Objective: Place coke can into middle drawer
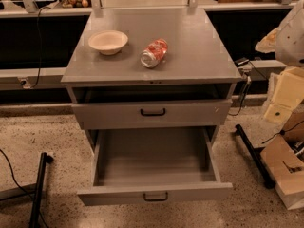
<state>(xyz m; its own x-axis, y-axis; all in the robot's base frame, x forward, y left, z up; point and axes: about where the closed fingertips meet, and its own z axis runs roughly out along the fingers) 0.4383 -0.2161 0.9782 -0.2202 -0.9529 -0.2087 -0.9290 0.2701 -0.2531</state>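
Nearest you, the middle drawer (118,193) stands pulled open. On the cabinet top (194,56) the bowl (108,42) sits just left of the can (154,52), which lies on its side, not yet picked up. Your gripper (284,96) hangs far right, well apart; it is open. Next, grasp the can without touching the bowl.
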